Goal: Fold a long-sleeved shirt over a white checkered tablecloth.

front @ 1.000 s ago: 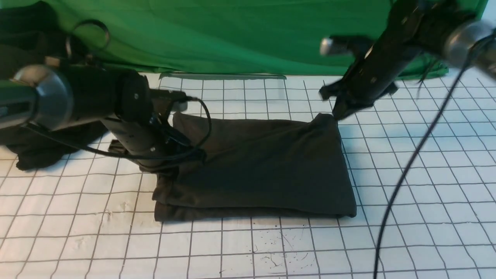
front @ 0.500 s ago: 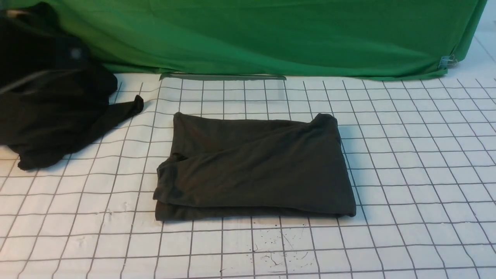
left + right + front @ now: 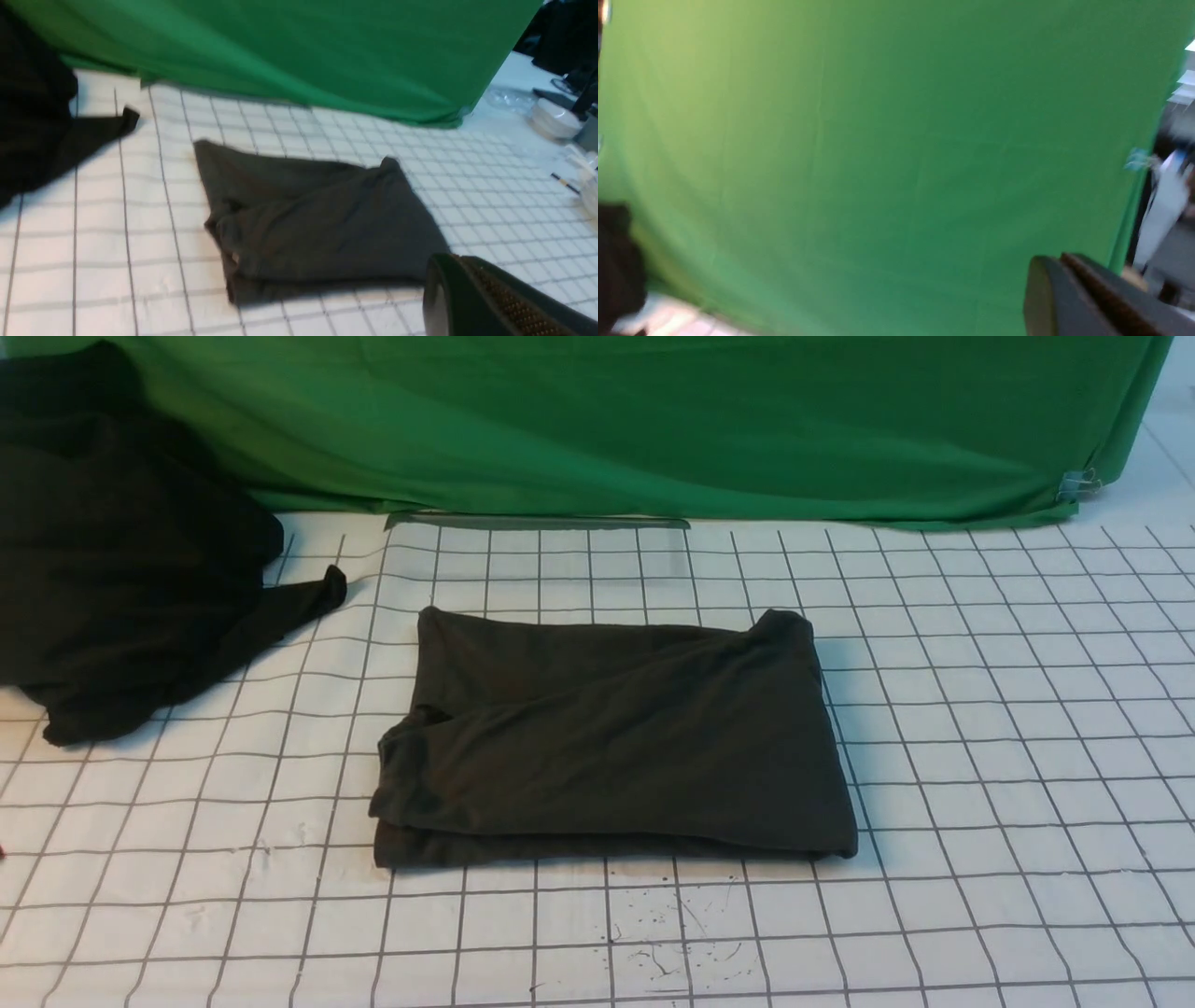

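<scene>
Now that both arms have pulled clear, the left gripper (image 3: 472,298) and right gripper (image 3: 1069,298) closed and empty, the long-sleeved shirt (image 3: 611,737) lies folded on the white checkered tablecloth (image 3: 1008,784), apparently finished.

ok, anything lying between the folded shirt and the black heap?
No. Front view shows only bare white checkered tablecloth between the long-sleeved shirt and the black heap; the heap's pointed tip stops short of the shirt.
</scene>
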You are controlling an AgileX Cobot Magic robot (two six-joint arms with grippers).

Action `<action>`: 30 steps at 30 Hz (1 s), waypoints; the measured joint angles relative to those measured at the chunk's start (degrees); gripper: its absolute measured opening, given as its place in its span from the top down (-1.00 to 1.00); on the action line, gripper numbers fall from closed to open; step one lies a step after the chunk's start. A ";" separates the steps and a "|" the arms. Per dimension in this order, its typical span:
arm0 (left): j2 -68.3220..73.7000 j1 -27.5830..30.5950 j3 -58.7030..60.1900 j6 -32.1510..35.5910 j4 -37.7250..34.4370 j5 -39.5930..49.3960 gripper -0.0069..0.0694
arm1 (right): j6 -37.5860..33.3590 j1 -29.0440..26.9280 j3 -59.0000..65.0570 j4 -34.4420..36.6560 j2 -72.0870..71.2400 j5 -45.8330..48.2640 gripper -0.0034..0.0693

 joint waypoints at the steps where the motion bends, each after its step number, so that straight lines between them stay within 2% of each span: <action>1: -0.61 0.00 2.52 -0.07 -0.20 0.00 0.82 | 0.41 0.00 6.58 0.00 -4.91 -5.41 0.89; 7: -0.76 0.00 7.30 -0.13 -3.18 -1.80 0.82 | 1.32 0.00 19.55 0.00 -14.64 -20.48 0.85; 11: -0.76 0.00 7.75 -0.18 -3.24 -4.09 0.82 | 1.32 0.00 20.70 0.04 -13.92 -23.99 0.77; 30: -0.71 0.00 7.82 0.26 -2.09 -4.76 0.82 | 1.47 0.00 20.85 0.04 -13.83 -19.43 0.64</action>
